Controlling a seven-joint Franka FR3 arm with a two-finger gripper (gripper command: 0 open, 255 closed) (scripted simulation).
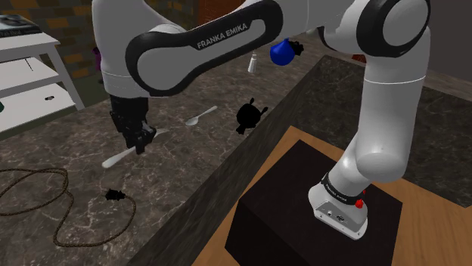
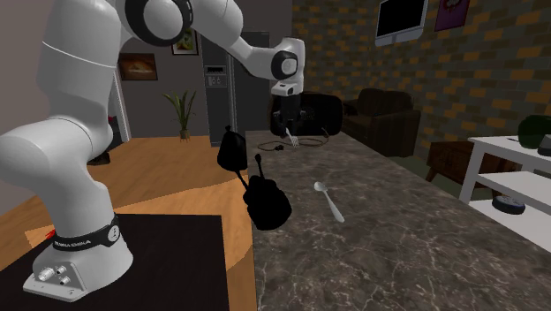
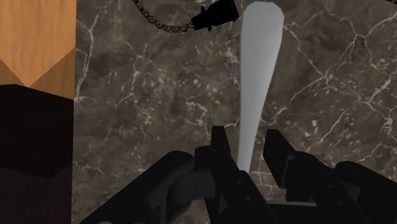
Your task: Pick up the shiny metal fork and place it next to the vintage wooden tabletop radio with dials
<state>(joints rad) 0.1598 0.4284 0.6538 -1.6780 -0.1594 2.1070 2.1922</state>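
Down low on the counter [image 1: 189,177] with the gripper [image 1: 140,146], set astride the pale fork [image 3: 257,57] at the narrow part of its handle. Fingers [image 3: 219,149] narrowly apart, one either side, with a thin sliver of counter showing between each and the handle; nothing clasped yet, by the look of it. Lined up that way, most likely, to close across the thin width of the handle rather than along its length.

Fork flat on the counter, near the spoon [image 1: 200,116] on the side away from the stand [image 1: 302,204], and lying roughly parallel to that spoon. Cable [image 1: 64,208] and its black plug [image 1: 113,195] farther again from the spoon, near the fork's wide end but not touching it.

Open counter all round the spoon. Counter edge near it on the stand side, with a black shape [image 1: 249,113] between spoon and edge. Room enough, seemingly, for a straight lift. No radio to be made out for certain, so hard to judge the carrying path. Worth passing above the black shape and keeping off the cable loop.
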